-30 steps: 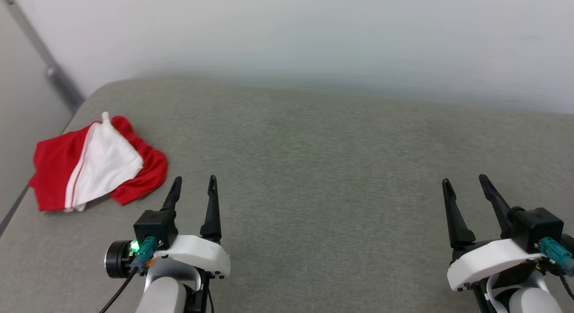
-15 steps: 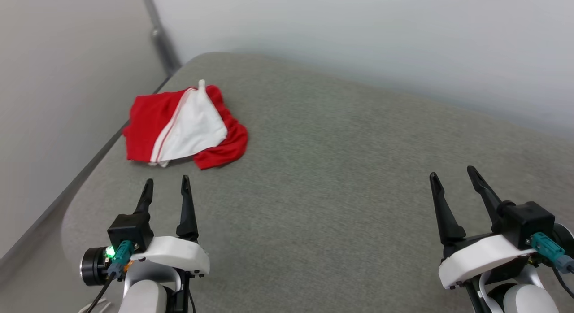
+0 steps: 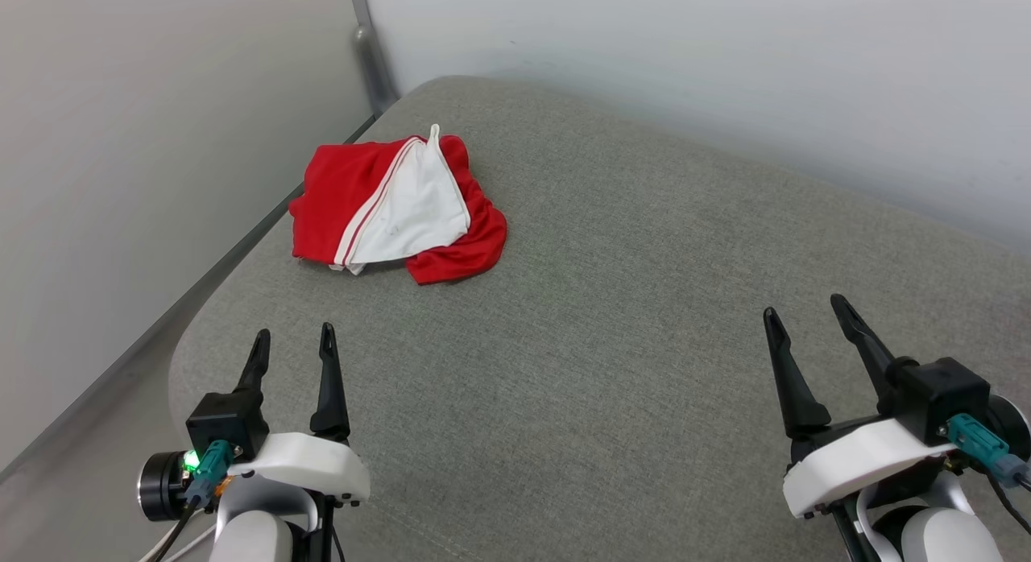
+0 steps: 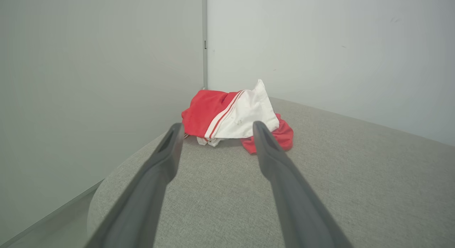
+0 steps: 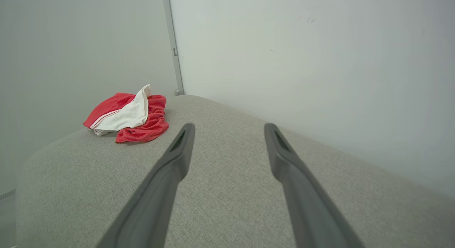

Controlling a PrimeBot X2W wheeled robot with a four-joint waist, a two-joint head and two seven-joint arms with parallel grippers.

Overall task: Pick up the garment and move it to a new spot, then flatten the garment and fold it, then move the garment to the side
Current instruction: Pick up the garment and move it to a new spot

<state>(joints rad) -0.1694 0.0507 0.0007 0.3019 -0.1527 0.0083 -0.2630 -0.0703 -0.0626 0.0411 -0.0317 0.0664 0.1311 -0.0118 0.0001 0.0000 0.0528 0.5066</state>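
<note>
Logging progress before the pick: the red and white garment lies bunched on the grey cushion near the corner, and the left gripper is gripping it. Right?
No. The garment does lie bunched on the grey cushion near the corner, but the left gripper is open and short of it, with bare cushion between, as the head view shows.

Left claw (image 3: 294, 330) black, white shell (image 3: 302, 465) — teal plug (image 3: 211, 459)
</note>
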